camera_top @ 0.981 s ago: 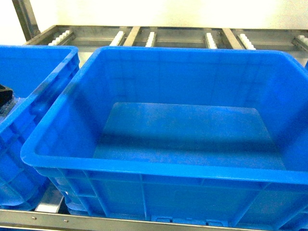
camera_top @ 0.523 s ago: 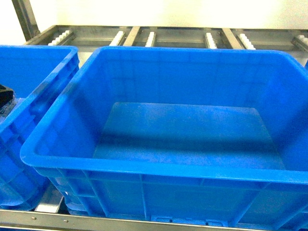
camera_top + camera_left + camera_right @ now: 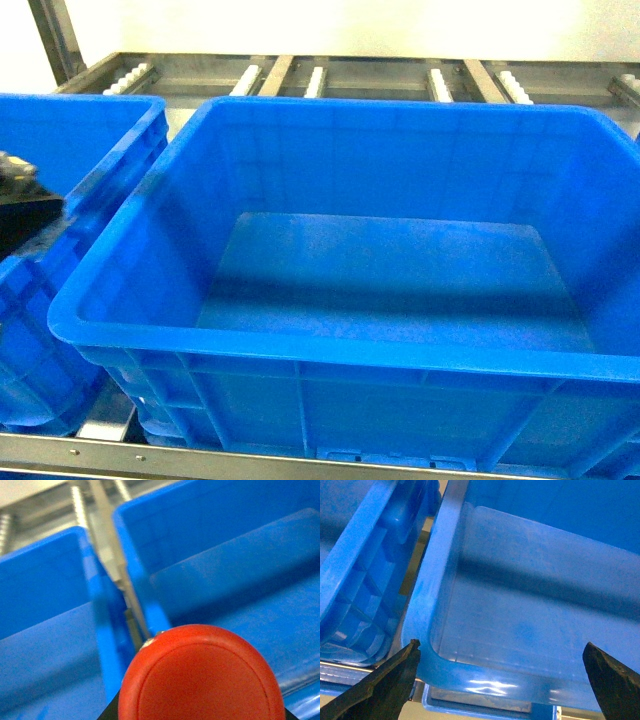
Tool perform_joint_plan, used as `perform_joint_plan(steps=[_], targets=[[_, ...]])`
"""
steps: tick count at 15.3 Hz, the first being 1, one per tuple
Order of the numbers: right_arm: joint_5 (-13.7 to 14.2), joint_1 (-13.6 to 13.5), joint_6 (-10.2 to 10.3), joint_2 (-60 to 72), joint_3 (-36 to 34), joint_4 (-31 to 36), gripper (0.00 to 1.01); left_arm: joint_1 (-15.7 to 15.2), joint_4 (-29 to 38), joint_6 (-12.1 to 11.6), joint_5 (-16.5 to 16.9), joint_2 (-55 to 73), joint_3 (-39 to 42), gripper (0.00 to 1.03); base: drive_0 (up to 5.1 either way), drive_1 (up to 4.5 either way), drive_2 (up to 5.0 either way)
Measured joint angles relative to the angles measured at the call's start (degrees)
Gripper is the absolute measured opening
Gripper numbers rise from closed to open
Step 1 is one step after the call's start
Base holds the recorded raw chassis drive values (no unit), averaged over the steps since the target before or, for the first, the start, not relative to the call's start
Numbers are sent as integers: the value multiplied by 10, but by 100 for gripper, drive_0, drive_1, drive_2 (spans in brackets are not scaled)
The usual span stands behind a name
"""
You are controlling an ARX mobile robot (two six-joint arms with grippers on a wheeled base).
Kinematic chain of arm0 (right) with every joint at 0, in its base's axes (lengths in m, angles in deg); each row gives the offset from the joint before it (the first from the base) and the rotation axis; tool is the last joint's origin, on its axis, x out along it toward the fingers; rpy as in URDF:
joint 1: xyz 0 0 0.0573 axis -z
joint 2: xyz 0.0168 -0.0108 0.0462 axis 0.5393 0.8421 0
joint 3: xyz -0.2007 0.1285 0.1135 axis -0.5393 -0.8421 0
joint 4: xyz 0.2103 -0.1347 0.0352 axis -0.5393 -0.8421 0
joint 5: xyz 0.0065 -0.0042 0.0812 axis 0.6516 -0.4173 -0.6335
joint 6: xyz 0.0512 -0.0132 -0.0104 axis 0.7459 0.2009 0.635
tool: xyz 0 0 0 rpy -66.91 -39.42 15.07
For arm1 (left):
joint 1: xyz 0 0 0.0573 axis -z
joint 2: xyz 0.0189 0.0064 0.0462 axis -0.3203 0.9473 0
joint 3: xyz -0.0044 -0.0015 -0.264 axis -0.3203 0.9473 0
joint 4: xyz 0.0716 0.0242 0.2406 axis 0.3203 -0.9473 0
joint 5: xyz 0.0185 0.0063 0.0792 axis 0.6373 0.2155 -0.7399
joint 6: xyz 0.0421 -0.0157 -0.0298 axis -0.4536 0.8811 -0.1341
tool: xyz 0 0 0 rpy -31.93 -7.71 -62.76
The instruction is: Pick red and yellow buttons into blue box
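Since the earlier head frames, the dark shape at the left edge has risen and grown: the left gripper now shows above the rim of the left crate, at mid-left of the frame. The blue box sits unchanged, filling the centre and right; its floor is bare, no button in it yet.

Left wrist view: the red button fills the bottom centre, cap facing the lens, close under the camera. It looks carried by the left gripper, the jaws closed on its base, though the fingers themselves are out of frame, so this is a judgement. Behind the cap, the metal strip between the two crates runs up the middle; the blue box lies to the right of it.

Right wrist view: the right gripper hangs over another crate to the right of the blue box, jaws spread wide, nothing between them. The yellow button is not in any view.

Step in hand, by the look of it: carry red across to the box. To do it well, the arm should stay high enough to clear both rims, cross the gap fully, and release only once the cap is over the box floor, low enough that the button does not bounce.
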Motion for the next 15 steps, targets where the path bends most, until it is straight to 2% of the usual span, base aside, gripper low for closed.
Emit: perform_joint_plan(steps=[1,3,5,8,11,15], targets=[[0,0,-1,0,0,0,98,13,-21,3,26,41,-46,24,0,0,0],[0,0,-1,0,0,0,98,44,-41,0,48,115,-133,24,0,0,0],[0,0,-1,0,0,0,98,64,-71,0,59,183,-201,24,0,0,0],[0,0,-1,0,0,0,98,77,-94,3,62,266,-275,24,0,0,0],[0,0,-1,0,0,0,98,79,-121,29,60,349,-343,24,0,0,0],[0,0,-1,0,0,0,98,67,-137,79,47,483,-420,24,0,0,0]])
